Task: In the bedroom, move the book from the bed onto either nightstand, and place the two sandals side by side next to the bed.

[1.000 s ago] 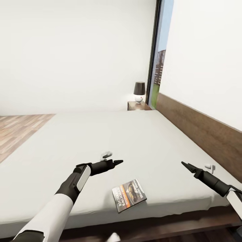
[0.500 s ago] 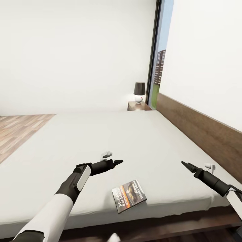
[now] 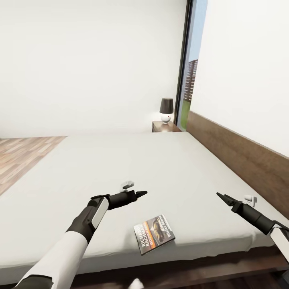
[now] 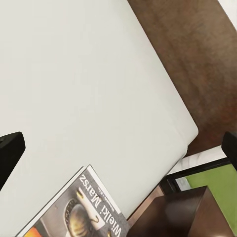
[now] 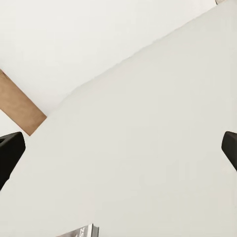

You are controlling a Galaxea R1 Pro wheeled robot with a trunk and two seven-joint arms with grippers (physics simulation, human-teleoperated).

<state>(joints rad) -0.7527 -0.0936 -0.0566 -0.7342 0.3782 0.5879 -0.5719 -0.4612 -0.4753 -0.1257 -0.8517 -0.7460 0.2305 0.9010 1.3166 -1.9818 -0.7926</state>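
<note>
**Both hands over the mattress, book lying between them**

My left fingers (image 3: 141, 194) are spread wide: in the left wrist view a dark tip sits at each side edge with open mattress between. My right fingers (image 3: 221, 196) are spread the same way in the right wrist view. Neither pair holds anything; both hover above the wide low bed with its smooth off-white mattress (image 3: 132, 164).

One small thin paperback book with a dark cover, white lettering and an orange band (image 3: 154, 233) lies flat near the bed's near edge, between my two arms, closer to the left one. Nothing lies on it or blocks it from above.

The long brown wooden headboard (image 3: 241, 156) runs along my right. At the far end stands one small reddish-brown wooden nightstand (image 3: 165, 126), carrying one lamp with a dark shade and round white base (image 3: 166, 110). Beside it rises the tall dark-framed window (image 3: 188, 68). Brown wood-plank floor (image 3: 22, 156) shows beyond the bed's left side.
</note>
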